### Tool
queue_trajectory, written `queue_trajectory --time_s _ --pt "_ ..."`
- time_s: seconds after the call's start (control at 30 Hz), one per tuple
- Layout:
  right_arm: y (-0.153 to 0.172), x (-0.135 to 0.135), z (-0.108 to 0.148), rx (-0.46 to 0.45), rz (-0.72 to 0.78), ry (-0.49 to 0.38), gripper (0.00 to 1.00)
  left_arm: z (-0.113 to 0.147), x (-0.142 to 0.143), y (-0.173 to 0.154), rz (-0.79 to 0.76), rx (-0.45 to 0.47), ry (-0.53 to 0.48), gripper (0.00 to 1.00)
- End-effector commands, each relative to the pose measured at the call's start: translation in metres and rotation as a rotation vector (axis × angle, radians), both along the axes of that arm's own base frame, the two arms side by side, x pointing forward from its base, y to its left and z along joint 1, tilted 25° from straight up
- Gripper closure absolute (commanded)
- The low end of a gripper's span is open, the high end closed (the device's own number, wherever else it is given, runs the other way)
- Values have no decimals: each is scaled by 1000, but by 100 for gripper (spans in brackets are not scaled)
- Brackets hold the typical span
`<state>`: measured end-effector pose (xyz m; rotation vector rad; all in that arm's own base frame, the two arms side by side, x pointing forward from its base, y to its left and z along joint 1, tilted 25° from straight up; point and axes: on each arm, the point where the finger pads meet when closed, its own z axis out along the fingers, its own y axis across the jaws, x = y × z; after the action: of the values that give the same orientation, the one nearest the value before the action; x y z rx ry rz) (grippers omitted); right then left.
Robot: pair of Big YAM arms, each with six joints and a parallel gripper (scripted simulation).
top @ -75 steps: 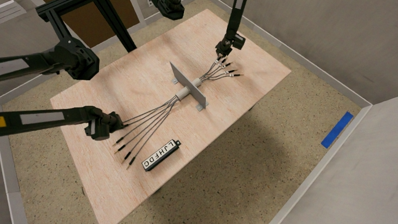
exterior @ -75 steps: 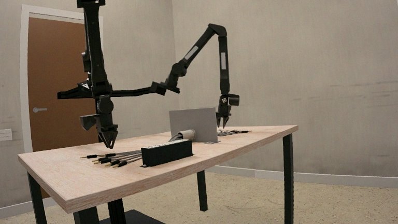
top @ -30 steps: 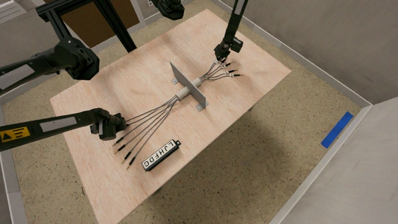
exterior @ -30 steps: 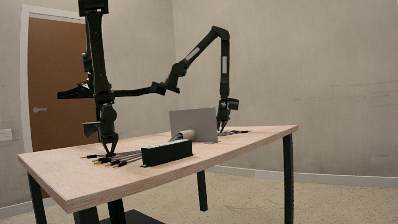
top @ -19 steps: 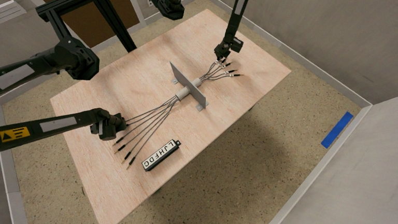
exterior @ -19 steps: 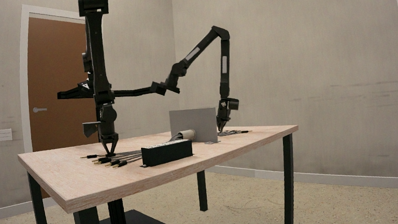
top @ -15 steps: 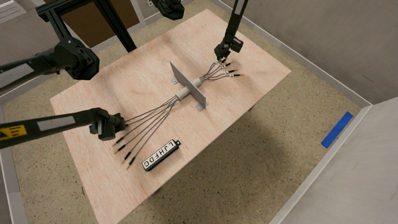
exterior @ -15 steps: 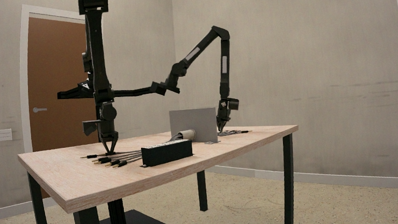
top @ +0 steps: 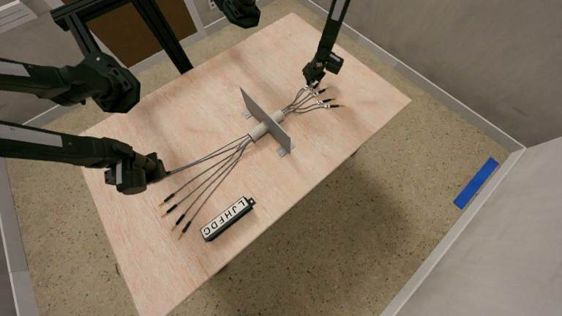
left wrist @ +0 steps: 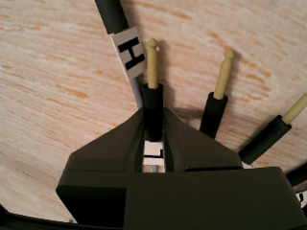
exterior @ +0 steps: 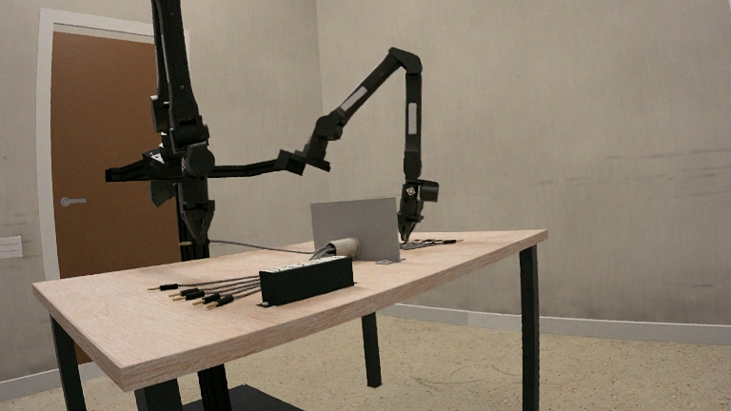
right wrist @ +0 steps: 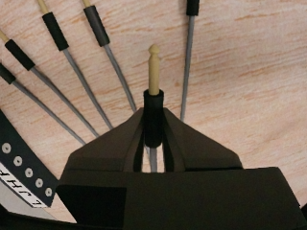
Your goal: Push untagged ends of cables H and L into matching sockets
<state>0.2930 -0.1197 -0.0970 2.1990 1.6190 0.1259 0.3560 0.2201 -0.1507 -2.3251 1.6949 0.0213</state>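
My left gripper point(top: 309, 84) point(exterior: 405, 240) point(left wrist: 153, 114) is shut on the black plug of the cable with the L tag point(left wrist: 153, 153), low over the table. The H tag point(left wrist: 129, 54) is on the cable just beside it. My right gripper point(top: 167, 172) point(exterior: 200, 242) point(right wrist: 153, 114) is shut on an untagged plug and holds it above the table; its cable's letter cannot be told here. Several other untagged plugs point(top: 179, 219) point(exterior: 167, 286) point(right wrist: 55, 31) lie on the table. The junction box point(top: 232, 223) point(exterior: 306, 282) point(right wrist: 35, 167) has visible empty sockets in its side.
The conduit point(top: 258, 131) point(exterior: 345, 246) passes through the upright grey plate point(top: 277, 132) point(exterior: 355, 224) between the arms. Other tagged plugs point(left wrist: 213, 112) fan out beside my left gripper. The junction box stands near the table's long edge.
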Motion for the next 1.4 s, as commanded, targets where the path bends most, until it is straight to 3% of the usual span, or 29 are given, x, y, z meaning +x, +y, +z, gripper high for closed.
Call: queue_trajectory --time_s 0.0,0.23,0.3,0.67,0.77,0.97,1.37 --pt "13 5 -10 31 -38 31 94 -7 -2 -1 2 -3 2 94" --pt "50 89 -24 25 -34 34 94 0 1 1 1 2 -6 94" --pt "50 89 -24 25 -34 34 94 0 1 1 1 2 -6 94" --pt "88 178 -37 3 19 21 94 0 1 1 1 2 -6 94" --pt "91 190 -32 -7 28 -18 94 0 1 1 1 2 -6 94" --pt "86 187 -31 -21 58 -5 94 0 1 1 1 2 -6 94" --pt "86 181 -34 -197 570 152 94 0 1 1 1 2 -6 94"
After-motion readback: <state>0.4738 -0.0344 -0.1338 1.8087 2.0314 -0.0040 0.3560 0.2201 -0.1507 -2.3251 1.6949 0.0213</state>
